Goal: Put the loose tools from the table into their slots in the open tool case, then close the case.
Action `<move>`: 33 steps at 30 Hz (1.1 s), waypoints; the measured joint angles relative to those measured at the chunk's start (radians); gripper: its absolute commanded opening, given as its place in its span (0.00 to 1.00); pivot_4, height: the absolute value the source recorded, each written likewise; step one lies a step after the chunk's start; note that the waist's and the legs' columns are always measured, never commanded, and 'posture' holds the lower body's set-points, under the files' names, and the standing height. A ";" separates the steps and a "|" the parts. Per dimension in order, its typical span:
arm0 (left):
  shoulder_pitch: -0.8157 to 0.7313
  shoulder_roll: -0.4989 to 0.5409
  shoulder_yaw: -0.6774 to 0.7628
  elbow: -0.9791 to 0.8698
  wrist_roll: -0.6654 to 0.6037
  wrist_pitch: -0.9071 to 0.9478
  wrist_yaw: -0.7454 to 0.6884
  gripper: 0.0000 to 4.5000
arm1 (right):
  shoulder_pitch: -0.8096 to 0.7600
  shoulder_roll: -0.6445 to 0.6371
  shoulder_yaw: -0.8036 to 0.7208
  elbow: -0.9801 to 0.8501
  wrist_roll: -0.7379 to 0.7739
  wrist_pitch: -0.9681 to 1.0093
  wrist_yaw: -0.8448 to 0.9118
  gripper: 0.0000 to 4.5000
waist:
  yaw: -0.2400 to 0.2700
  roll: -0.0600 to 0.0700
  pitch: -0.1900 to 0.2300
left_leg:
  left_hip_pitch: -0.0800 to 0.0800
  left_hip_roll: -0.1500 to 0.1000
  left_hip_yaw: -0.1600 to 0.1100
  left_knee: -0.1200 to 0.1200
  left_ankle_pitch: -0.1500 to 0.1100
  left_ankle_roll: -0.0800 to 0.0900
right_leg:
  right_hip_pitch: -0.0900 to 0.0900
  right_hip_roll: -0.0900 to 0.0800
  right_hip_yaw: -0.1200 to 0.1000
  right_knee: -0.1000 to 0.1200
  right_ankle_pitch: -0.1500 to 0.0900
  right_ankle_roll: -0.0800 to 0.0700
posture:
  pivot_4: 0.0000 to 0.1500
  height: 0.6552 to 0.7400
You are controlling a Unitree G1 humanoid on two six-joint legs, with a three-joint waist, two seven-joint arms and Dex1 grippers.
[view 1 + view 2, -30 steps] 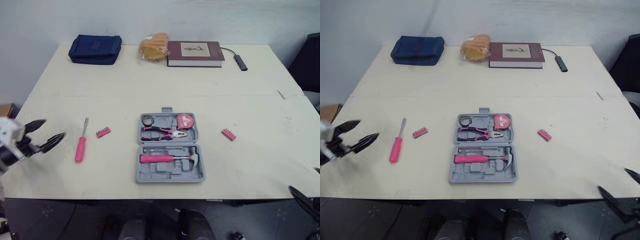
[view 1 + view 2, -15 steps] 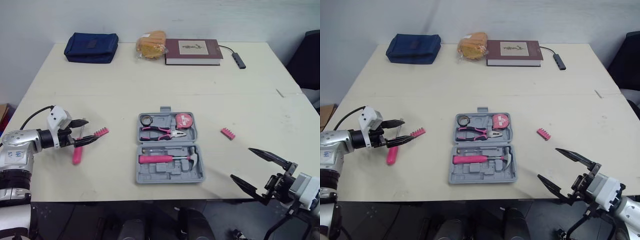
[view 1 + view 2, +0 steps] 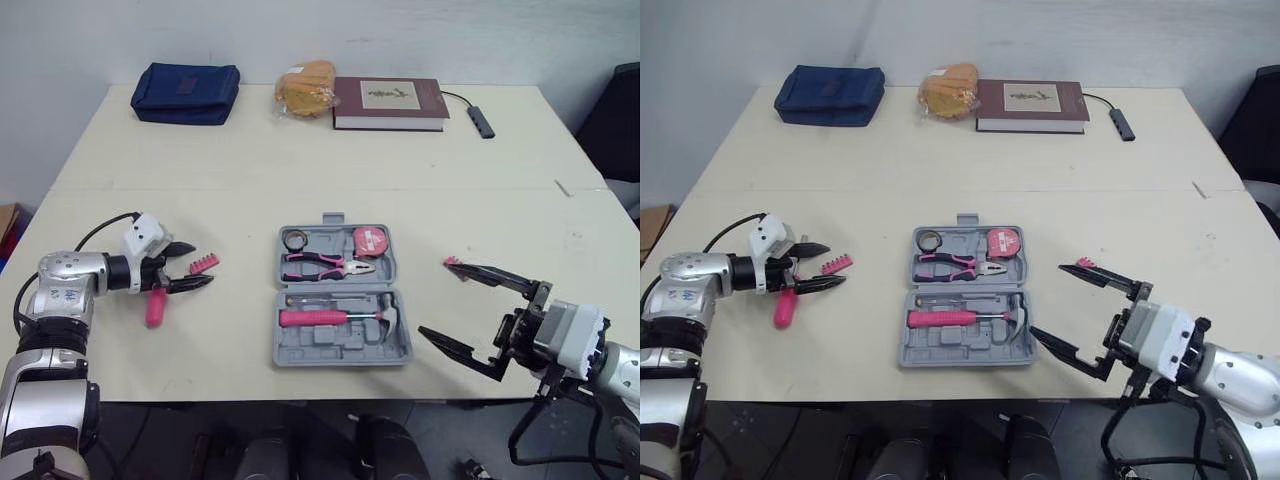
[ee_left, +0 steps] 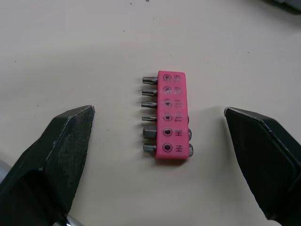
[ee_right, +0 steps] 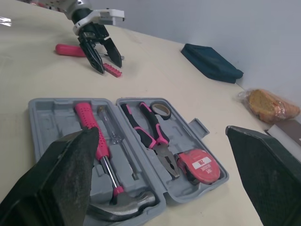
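Just ahead of wide-spread left gripper (image 4: 159, 110), pink bit holder (image 4: 171, 115).

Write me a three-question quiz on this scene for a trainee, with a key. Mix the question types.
1. True or false: the left gripper is shut on the pink screwdriver.
2. Which item already sits in the tool case? A: hammer. B: blue pouch. C: book.
3. How many pink bit holders lie loose on the table?

Key
1. False: it is open and aimed at the left bit holder. The screwdriver lies on the table beside it.
2. A.
3. Two: the left bit holder and the right bit holder, one on each side of the case.
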 measured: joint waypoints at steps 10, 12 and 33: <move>-0.001 0.000 0.002 0.012 0.018 -0.012 0.013 0.73 | -0.034 -0.001 -0.013 -0.026 0.001 0.069 -0.027 1.00 | -0.004 -0.001 -0.001 | 0.001 0.001 0.000 0.000 0.000 0.000 | 0.000 -0.003 0.001 0.001 0.001 0.001 | 1.00 1.00; 0.003 0.000 0.004 0.008 0.018 -0.009 0.017 0.49 | -0.037 -0.001 -0.013 -0.025 0.001 0.080 -0.029 1.00 | -0.003 -0.001 -0.001 | 0.001 0.000 0.000 0.000 0.000 0.000 | 0.000 -0.003 0.001 0.001 0.001 0.001 | 1.00 1.00; 0.138 -0.030 0.102 -0.390 -0.159 0.027 -0.110 0.14 | -0.053 -0.008 -0.034 0.001 0.003 0.113 0.010 1.00 | -0.002 -0.003 0.000 | -0.008 -0.001 -0.005 0.002 0.001 0.000 | -0.003 -0.002 -0.001 -0.002 0.001 0.001 | 1.00 1.00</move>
